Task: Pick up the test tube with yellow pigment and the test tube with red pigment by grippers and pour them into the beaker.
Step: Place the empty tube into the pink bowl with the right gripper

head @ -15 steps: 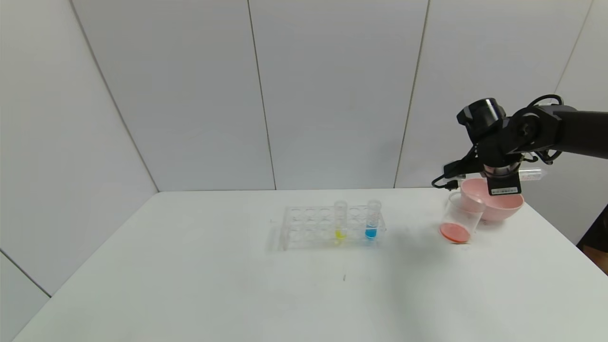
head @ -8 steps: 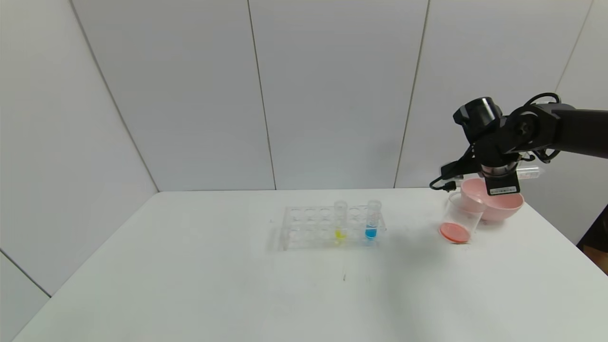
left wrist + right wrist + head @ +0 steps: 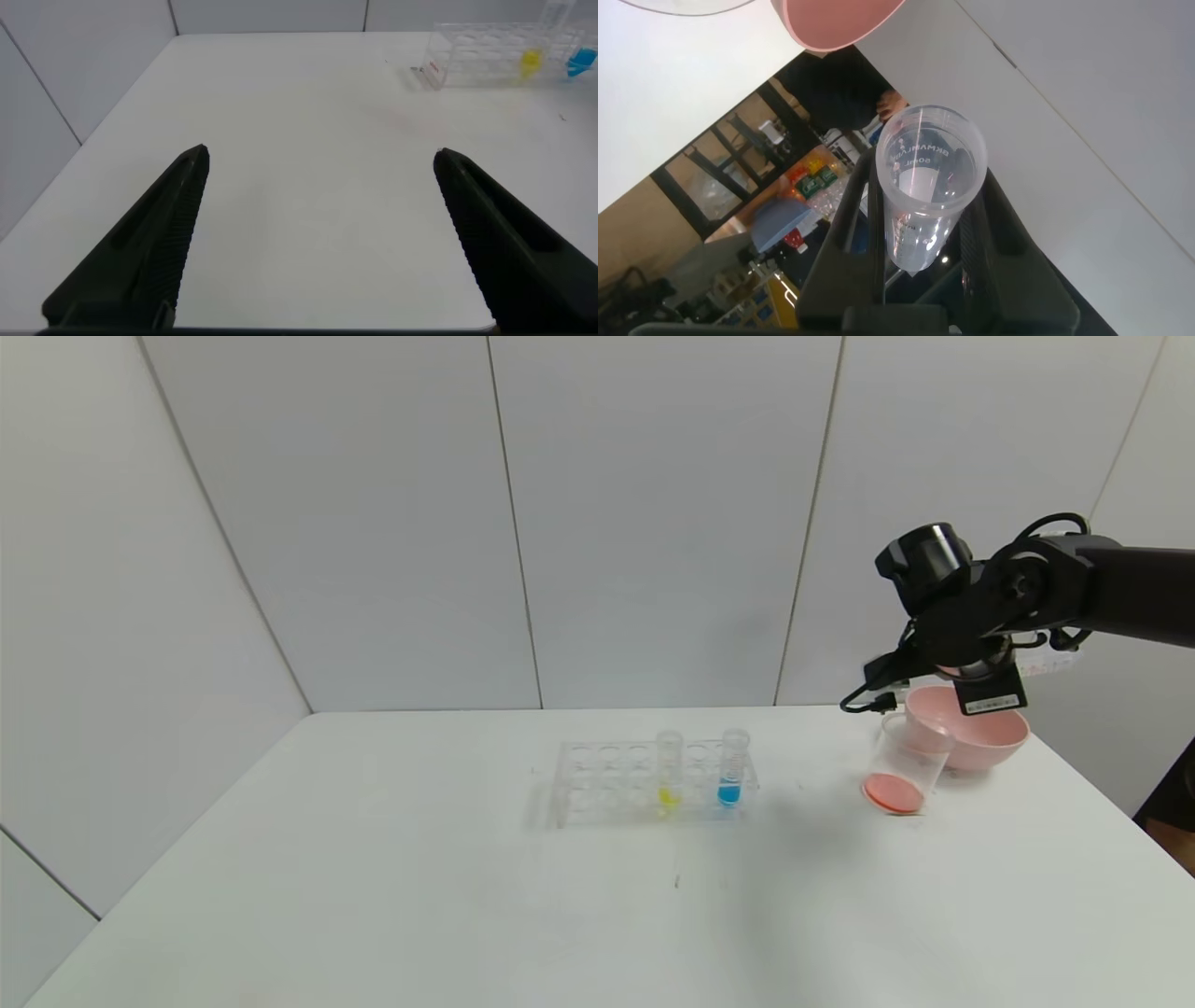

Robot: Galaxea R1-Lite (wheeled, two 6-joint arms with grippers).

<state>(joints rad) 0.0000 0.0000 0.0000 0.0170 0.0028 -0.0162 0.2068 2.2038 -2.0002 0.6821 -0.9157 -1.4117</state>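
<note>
Since 1 second ago the right gripper (image 3: 1013, 665) has risen a little and drawn slightly toward the table's middle, but its white label still overlaps the pink bowl's rim; the rack and beaker have not moved. Its fingers (image 3: 859, 219) are clamped on the test tube with red pigment (image 3: 926, 182), which looks emptied: clear, colourless walls, printed lettering near its open mouth, no red visible inside. That tube lies roughly level between the fingers, above and behind the bowl. The beaker (image 3: 904, 767) stands below the fingers, just in front of the bowl, with an orange-red layer in its bottom. The test tube with yellow pigment (image 3: 668, 770) stands upright in the clear tube rack (image 3: 597, 779), well apart from the fingers, beside 1 blue tube (image 3: 732, 767). Only the right wrist view shows the grip and the tube's mouth; only the left wrist view shows the left gripper (image 3: 318, 233), fingers spread wide over bare table (image 3: 373, 896).
</note>
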